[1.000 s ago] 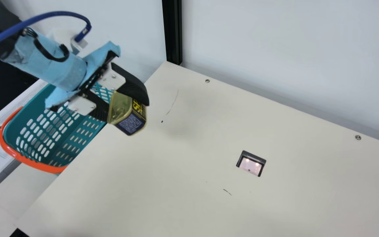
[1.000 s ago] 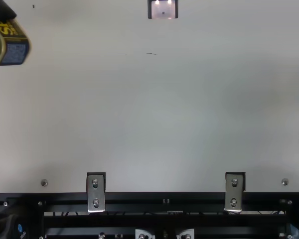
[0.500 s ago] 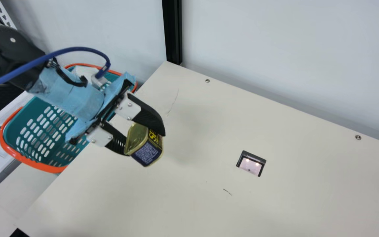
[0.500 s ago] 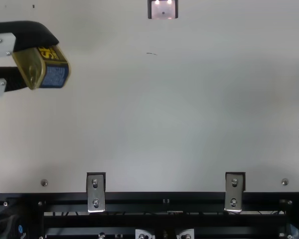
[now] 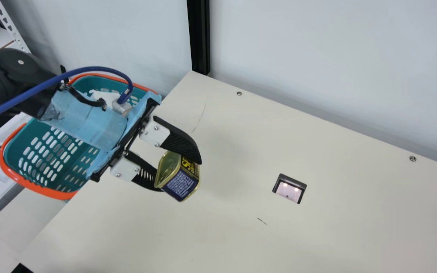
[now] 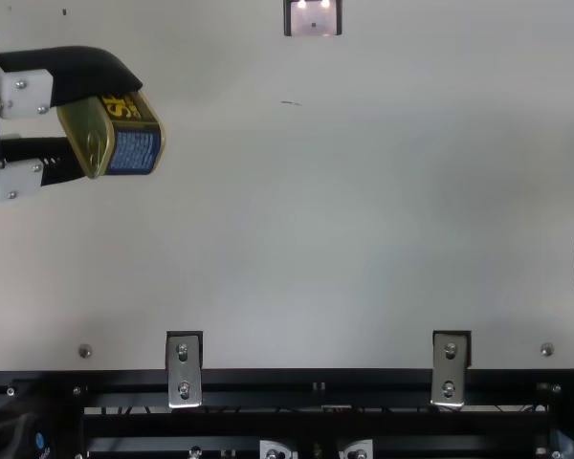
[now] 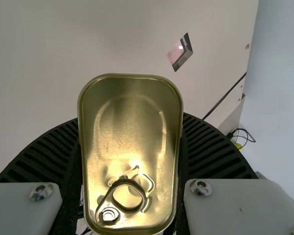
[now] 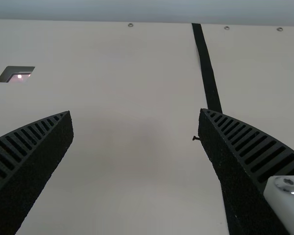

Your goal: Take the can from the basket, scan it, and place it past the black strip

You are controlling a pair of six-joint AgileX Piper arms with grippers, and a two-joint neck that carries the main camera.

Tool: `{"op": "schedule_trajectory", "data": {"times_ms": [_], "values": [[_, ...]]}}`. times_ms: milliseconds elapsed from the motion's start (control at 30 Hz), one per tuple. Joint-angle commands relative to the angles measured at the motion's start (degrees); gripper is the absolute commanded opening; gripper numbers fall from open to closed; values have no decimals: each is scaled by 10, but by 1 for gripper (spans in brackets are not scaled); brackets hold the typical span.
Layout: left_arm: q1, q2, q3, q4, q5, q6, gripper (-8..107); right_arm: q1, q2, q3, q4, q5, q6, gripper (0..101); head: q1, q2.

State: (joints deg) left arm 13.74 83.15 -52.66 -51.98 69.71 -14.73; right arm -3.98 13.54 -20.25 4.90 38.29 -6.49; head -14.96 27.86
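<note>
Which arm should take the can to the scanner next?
Left, I'd say. The left gripper has the can clamped between its fingers, between basket and scanner. The right gripper is open and empty, so using it would likely need a handover.

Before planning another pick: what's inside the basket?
Toward the near end of the basket I see slotted teal plastic and no item. The left arm covers the middle, so what lies behind it can't be seen.
</note>
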Motion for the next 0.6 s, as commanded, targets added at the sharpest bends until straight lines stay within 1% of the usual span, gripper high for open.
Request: {"op": "schedule_trajectory", "data": {"times_ms": [0, 167, 267, 500, 567], "values": [[0, 0, 0, 0, 0, 0, 10, 0, 0, 0, 0, 0, 0, 101, -18, 6], [1, 1, 0, -1, 0, 2, 10, 0, 0, 0, 0, 0, 0, 101, -15, 3], [-7, -5, -2, 5, -10, 0, 10, 0, 0, 0, 0, 0, 0, 101, -9, -16], [-61, -34, -23, 19, -49, -9, 10, 0, 0, 0, 0, 0, 0, 101, -2, -107], [-81, -43, -33, 33, -63, -15, 10, 0, 0, 0, 0, 0, 0, 101, -1, -132]]}}
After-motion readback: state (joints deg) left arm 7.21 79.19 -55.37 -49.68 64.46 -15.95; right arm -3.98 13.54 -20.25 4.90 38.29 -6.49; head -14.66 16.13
